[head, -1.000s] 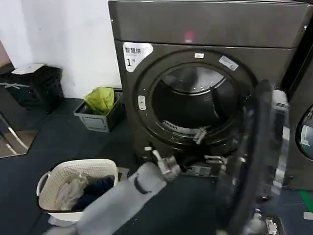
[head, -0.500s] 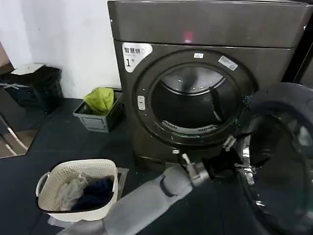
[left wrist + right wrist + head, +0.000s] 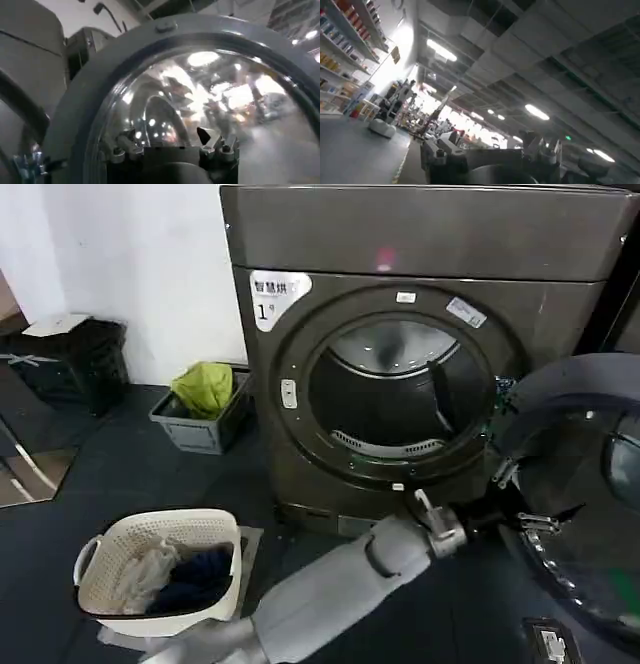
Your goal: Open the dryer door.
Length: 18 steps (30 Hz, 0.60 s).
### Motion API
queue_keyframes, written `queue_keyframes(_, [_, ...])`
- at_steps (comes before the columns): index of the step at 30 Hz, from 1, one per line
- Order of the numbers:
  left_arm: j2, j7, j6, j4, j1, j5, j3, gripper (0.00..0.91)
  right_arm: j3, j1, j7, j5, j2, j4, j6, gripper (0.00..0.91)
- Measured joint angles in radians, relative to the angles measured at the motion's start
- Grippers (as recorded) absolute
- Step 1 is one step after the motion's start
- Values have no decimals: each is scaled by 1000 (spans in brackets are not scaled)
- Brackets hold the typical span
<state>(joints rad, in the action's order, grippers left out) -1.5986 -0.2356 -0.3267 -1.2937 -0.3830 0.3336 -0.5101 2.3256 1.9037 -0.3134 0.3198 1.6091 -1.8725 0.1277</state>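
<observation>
A dark floor (image 3: 120, 474) lies before the dryer (image 3: 400, 354). The left gripper (image 3: 522, 496) touches the dryer door (image 3: 585, 514), swung wide to the right, with the drum behind it. Its fingers look spread apart, pushing instead of pinching.

A white sticker (image 3: 279, 294) on the dryer (image 3: 420, 244) reads "1" beneath Chinese characters; other labels are unreadable.

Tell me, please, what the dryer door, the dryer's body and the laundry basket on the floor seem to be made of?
The dryer door: dark tinted glass, probably, in a glossy rim; it mirrors lights. The dryer: likely painted or brushed metal, grey-brown with a soft sheen. The laundry basket: cream plastic, judging by its moulded perforated wall.
</observation>
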Motion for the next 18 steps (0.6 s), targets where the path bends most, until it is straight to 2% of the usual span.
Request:
queue_keyframes(12, [-11,30,102,10,8,0,1,907,3,1,-24,-14,0,18,5,907])
queue_keyframes(18, [-10,23,265,-92,-26,7,12,907,3,12,-32,-27,0,39,5,907])
